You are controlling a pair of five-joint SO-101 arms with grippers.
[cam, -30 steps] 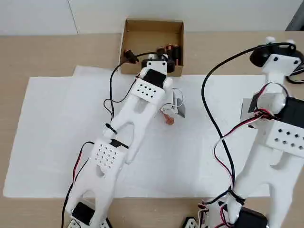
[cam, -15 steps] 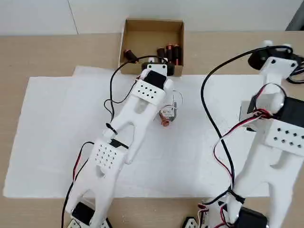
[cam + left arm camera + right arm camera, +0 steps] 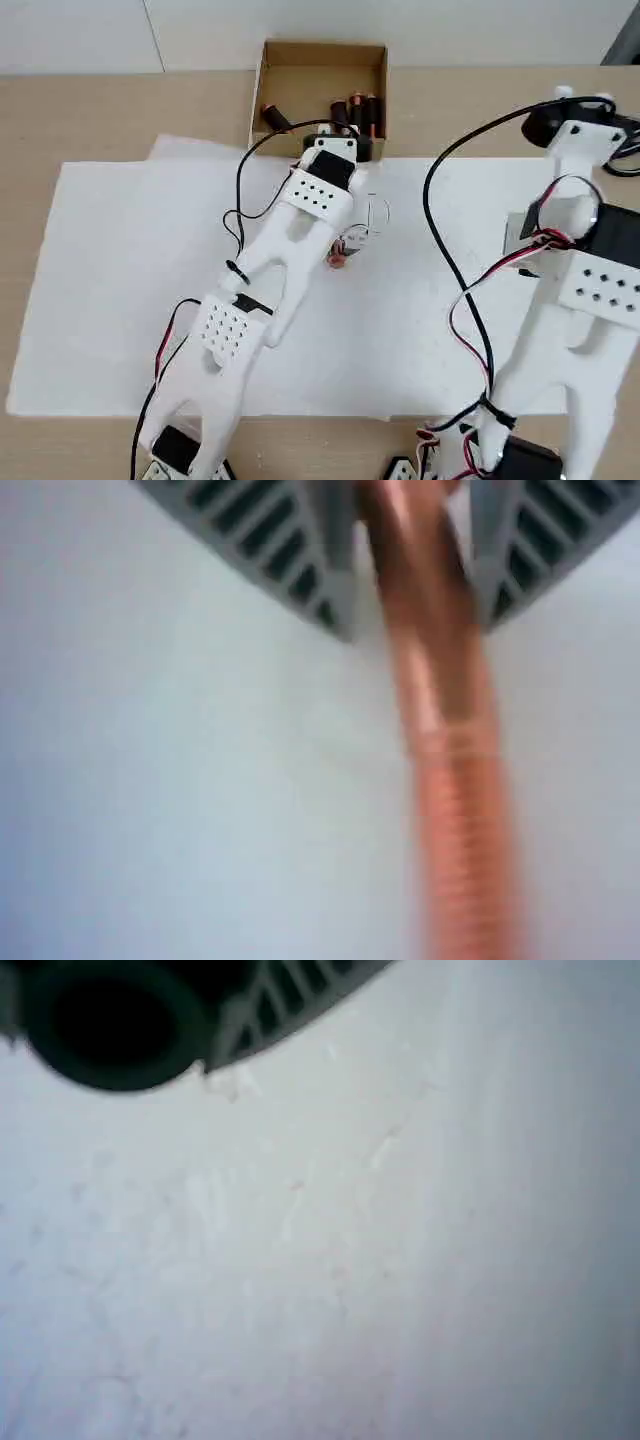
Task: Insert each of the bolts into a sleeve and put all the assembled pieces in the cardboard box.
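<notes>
So our left gripper [image 3: 410,550] is clamped tight on the copper bolt [image 3: 440,730], which pokes out past the tips over the white sheet [image 3: 100,300], just short of the cardboard box [image 3: 325,60] at the table's far edge. A few pieces [image 3: 357,108] lie in that box. The right gripper [image 3: 522,238] sits near the table's right edge with a black round thing [image 3: 100,1020] beside it. We honestly can't tell whether it's gripping.

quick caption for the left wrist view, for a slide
Left gripper shut on a copper bolt, threaded end sticking out over the white sheet.
</notes>
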